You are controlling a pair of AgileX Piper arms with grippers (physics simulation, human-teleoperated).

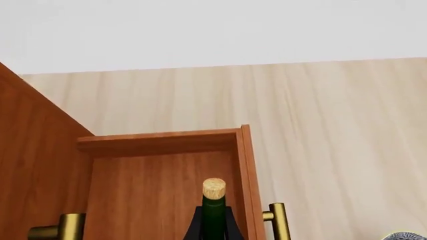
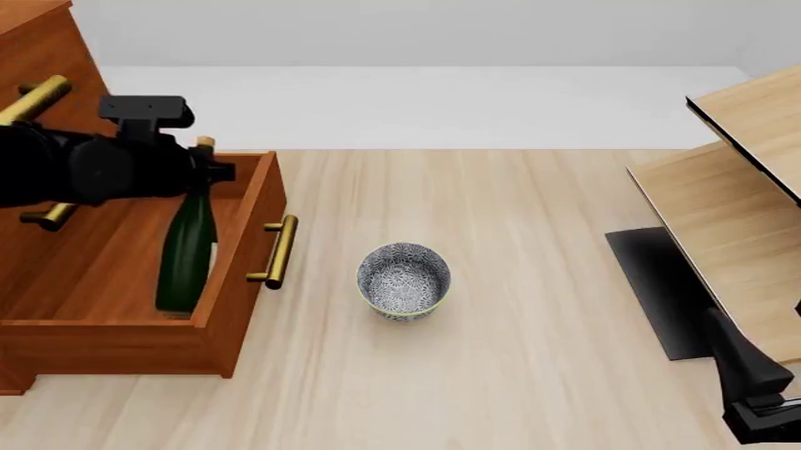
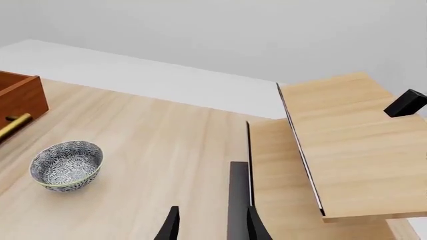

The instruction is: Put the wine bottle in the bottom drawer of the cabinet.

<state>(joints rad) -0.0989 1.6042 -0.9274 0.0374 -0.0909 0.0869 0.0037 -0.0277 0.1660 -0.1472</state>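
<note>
The wine bottle (image 2: pixel 188 251), dark green with a tan cork (image 1: pixel 213 187), stands slightly tilted inside the open bottom drawer (image 2: pixel 238 281) of the reddish-brown cabinet (image 2: pixel 37 56). Its base is low in the drawer. My left gripper (image 2: pixel 204 173) is shut on the bottle's neck just below the cork. In the left wrist view the black fingers (image 1: pixel 194 226) flank the neck (image 1: pixel 213 215) above the drawer's inside. My right gripper (image 3: pixel 212 227) is open and empty, far off at the table's right. Its arm (image 2: pixel 751 384) shows at the front right.
A patterned grey bowl (image 2: pixel 403 279) sits on the table just right of the drawer's brass handle (image 2: pixel 278 251); it also shows in the right wrist view (image 3: pixel 67 165). A pale wood rack (image 2: pixel 738 187) with a black base strip (image 2: pixel 657 291) stands at the right.
</note>
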